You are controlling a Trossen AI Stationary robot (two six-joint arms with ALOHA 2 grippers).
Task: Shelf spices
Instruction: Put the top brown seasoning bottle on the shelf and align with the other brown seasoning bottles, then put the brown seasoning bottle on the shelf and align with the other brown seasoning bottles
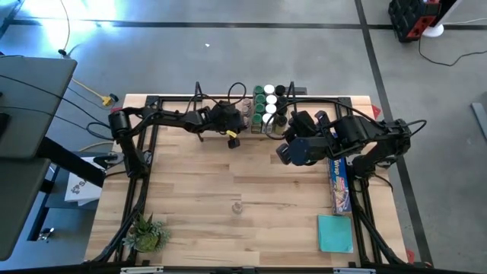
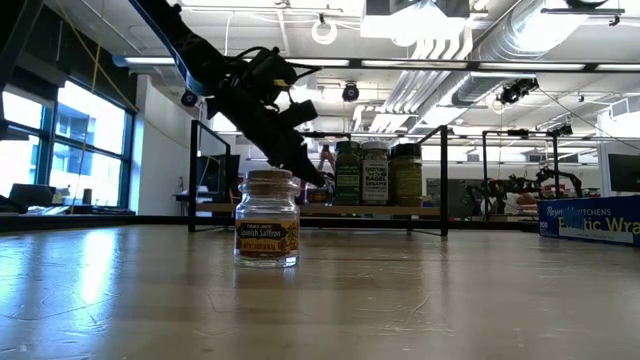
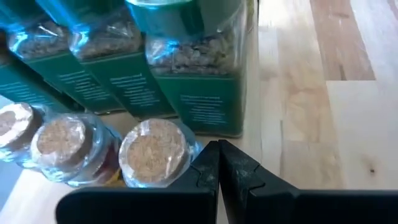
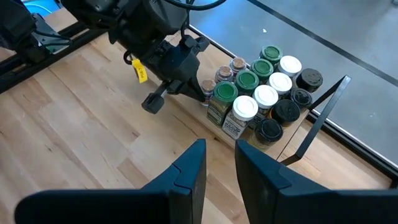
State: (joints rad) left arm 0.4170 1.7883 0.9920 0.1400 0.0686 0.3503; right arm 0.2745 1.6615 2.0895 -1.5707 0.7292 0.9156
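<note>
Desk [image 1: 198, 175]: shelf [image 1: 300, 93] at far edge, partly hidden by my arms. Spices [image 4: 261, 99] packed on it: 4 green, 4 white, 4 dark lids, 3 cork-topped. 1 stray jar [image 2: 267, 218] mid-desk reads "Spanish Saffron". My left end effector [image 3: 217, 163] pinched fully closed, empty, beside cork jars. Right end effector [image 4: 219, 165] narrow gap, empty, hovering.

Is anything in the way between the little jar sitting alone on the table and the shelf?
No. The lone jar stands mid-table, and only bare tabletop lies between it and the shelf. The left gripper, shut and empty, hangs by the shelf's jars.
</note>
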